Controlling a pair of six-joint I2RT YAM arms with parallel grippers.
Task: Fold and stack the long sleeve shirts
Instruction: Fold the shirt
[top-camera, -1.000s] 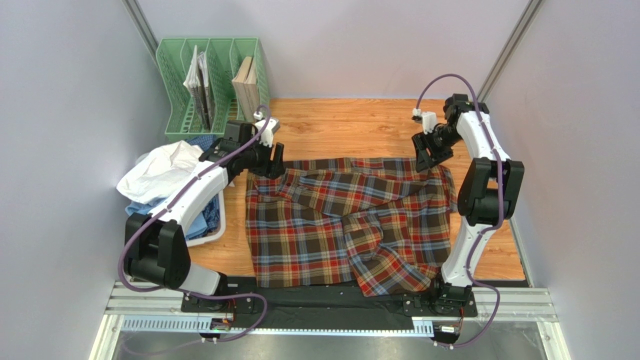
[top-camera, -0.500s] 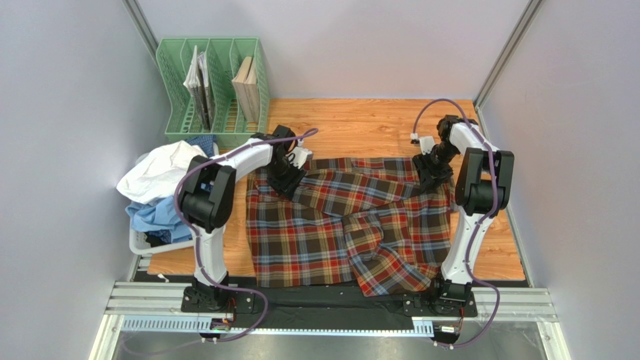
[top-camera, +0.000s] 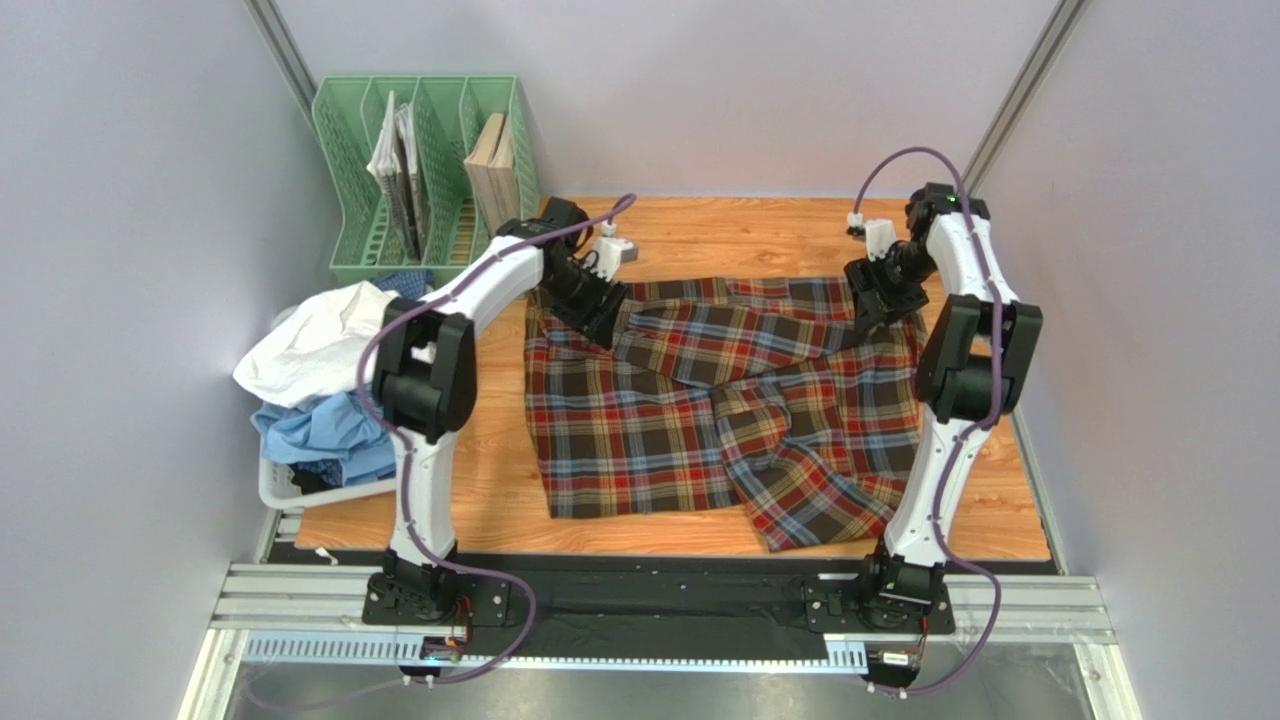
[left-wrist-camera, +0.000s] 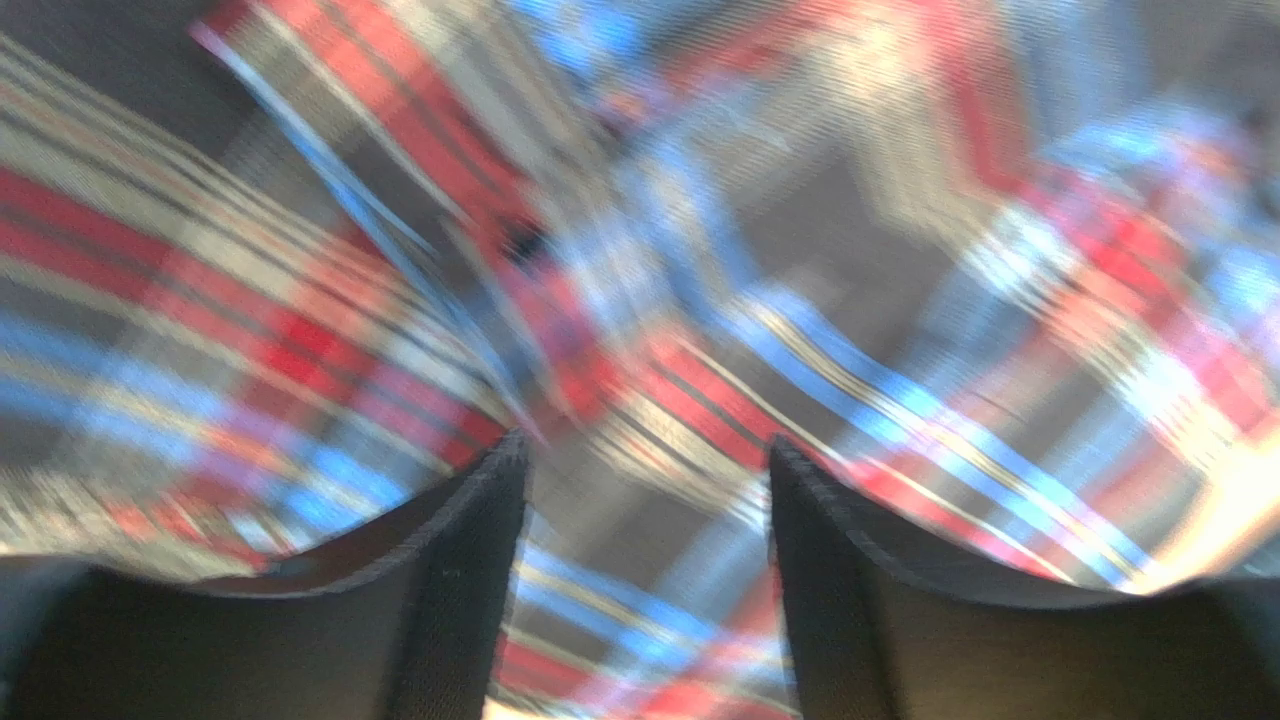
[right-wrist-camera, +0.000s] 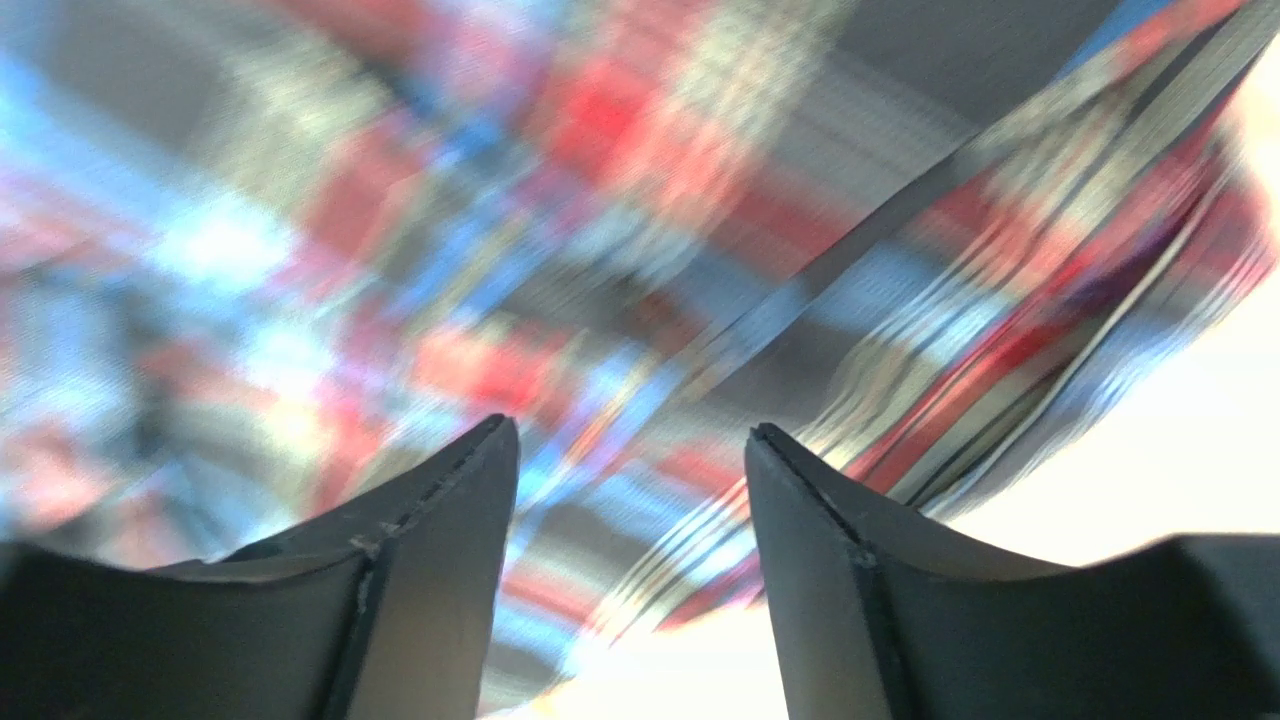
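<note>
Sitting at the far corners of the tartan shirt (top-camera: 706, 413), maybe to pull it flat, the left gripper (left-wrist-camera: 648, 443) and right gripper (right-wrist-camera: 630, 425) show gaps, but I cannot tell if they pinch cloth.

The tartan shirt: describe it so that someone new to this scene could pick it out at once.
Across the middle of the wooden table, the tartan shirt lies spread out and rumpled. Unlike the plain white and light blue clothes heaped left of the table, it is checked in red, dark brown, blue and yellow.
</note>
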